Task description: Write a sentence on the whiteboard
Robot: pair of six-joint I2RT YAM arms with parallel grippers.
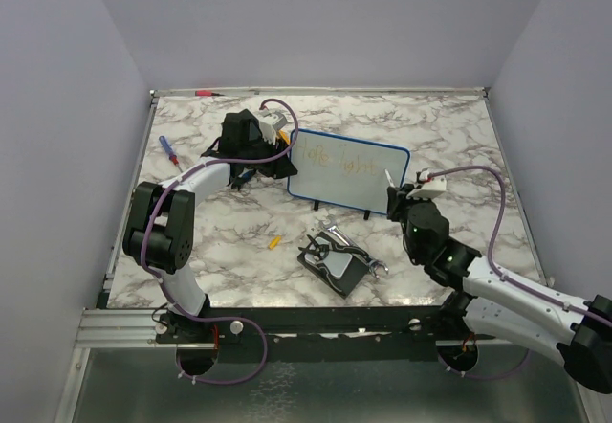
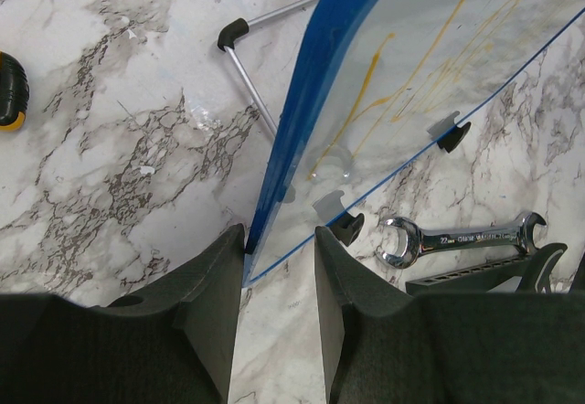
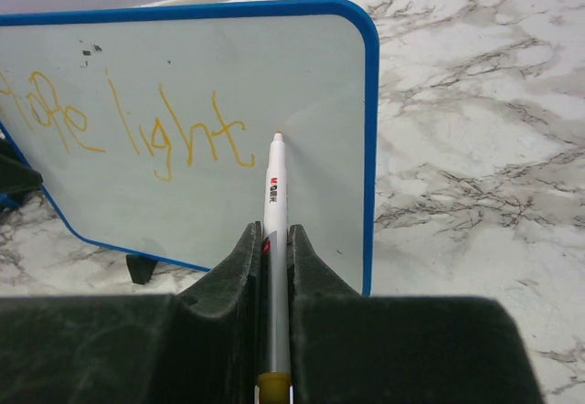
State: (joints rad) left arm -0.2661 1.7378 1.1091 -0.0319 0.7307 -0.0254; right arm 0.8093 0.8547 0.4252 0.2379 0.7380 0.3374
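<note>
Clamps board [image 1: 335, 189], standing just far of centre, by its left edge in left gripper [image 2: 279, 239], pinches pen [image 3: 275, 194] in right gripper [image 3: 272, 238], tip just right of sentence [image 3: 164, 143]; needs light pressure to avoid tipping it.

The whiteboard [image 1: 347, 166] stands on its feet near the middle of the table [image 1: 459, 126], leaning back. The sentence [image 3: 174, 130] sits on its near face, over the board's left and centre. The left gripper [image 2: 279, 249] is at the whiteboard's left edge, with that edge between its fingers. The right gripper [image 3: 272, 239] is in front of the board's right end, with a marker [image 3: 275, 185] between its fingers. The marker's tip is at the face, just right of the sentence; whether it touches cannot be told. The pad [image 1: 330, 268] lies in front of the whiteboard, apart from it, with a wrench [image 1: 356, 256] beside it. A screwdriver [image 1: 169, 151] lies well to the board's left.
</note>
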